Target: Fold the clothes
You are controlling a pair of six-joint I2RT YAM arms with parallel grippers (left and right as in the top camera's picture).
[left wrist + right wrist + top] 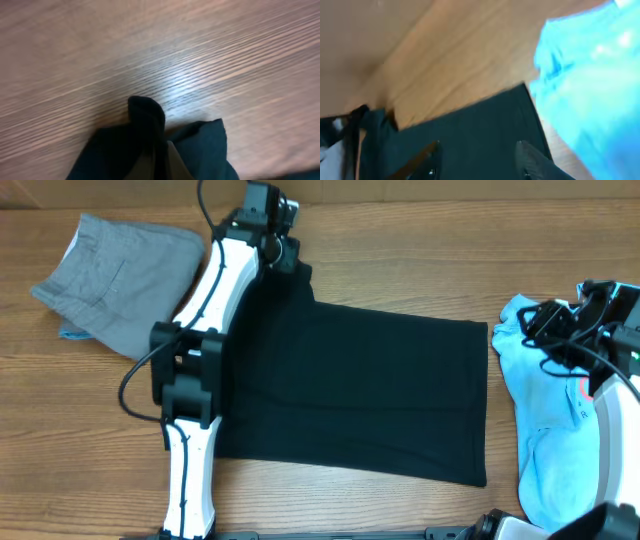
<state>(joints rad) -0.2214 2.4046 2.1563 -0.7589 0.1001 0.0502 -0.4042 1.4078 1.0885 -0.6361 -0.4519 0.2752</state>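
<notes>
A plain black T-shirt (370, 390) lies spread flat across the middle of the wooden table. My left gripper (285, 255) is at its far left corner, shut on a bunched fold of the black fabric (147, 125) held just above the wood. My right gripper (545, 330) is open and empty, hovering at the shirt's far right corner; its two fingers (477, 155) show apart over the black cloth (480, 135). A light blue printed tee (545, 430) lies crumpled at the right, also bright in the right wrist view (590, 80). Grey shorts (125, 275) lie at the far left.
The left arm (200, 360) stretches from the front edge over the shirt's left side. The right arm's forearm (615, 430) sits over the blue tee. Bare wooden table (400, 270) shows behind the shirt and along the front.
</notes>
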